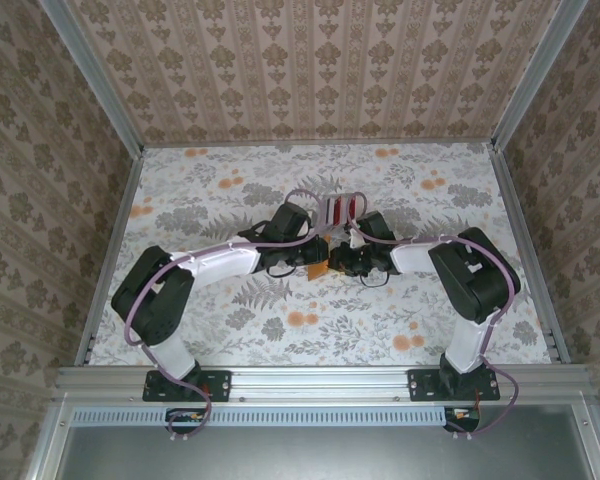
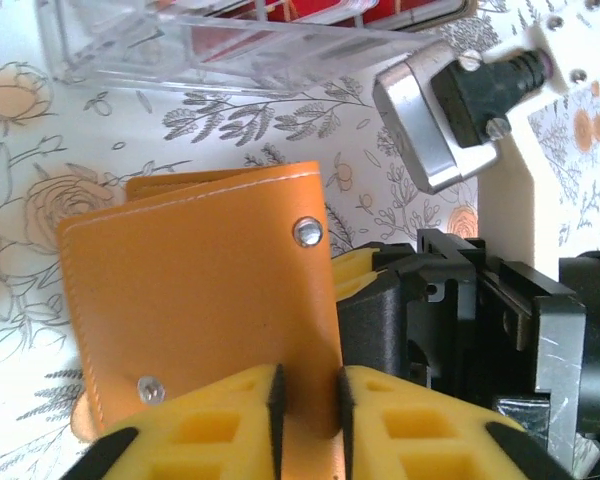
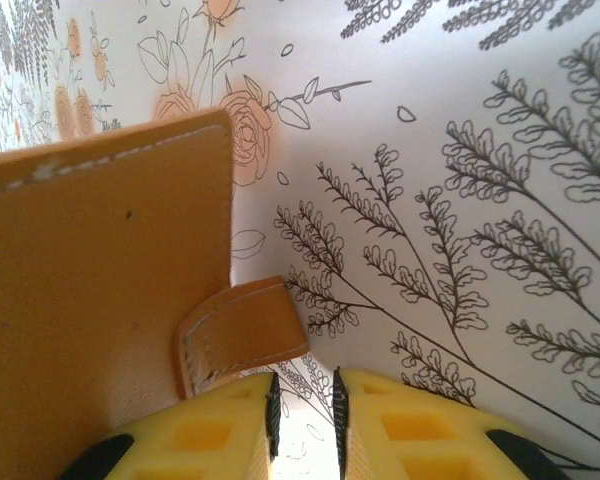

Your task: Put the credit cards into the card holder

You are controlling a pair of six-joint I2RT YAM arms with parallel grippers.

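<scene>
The main risk, in my judgement, is the flat orange leather card holder (image 2: 200, 290) slipping or twisting; the left gripper (image 2: 308, 385) has its jaws narrow with only the holder's lower edge between them, so a tug from the other arm could pull the smooth leather free. The right gripper (image 3: 305, 395) sits just beside the holder with a slim gap between its jaws; the small orange strap tab (image 3: 242, 335) lies against one finger, and I cannot tell whether anything is pinched there; if it grips nothing, the pocket may not open. The two grippers are crowded together at mid-table, so a collision is also possible. The card holder stands tilted above the floral-printed table (image 3: 460, 200), folded, with a metal snap stud (image 2: 307, 232) facing the left wrist camera; no card is visible in it and its mouth is hidden. The red, white and grey credit cards (image 1: 338, 210) rest in a clear plastic stand (image 2: 180, 45) just beyond the holder, apart from both grippers; a careless swing could knock that stand.
</scene>
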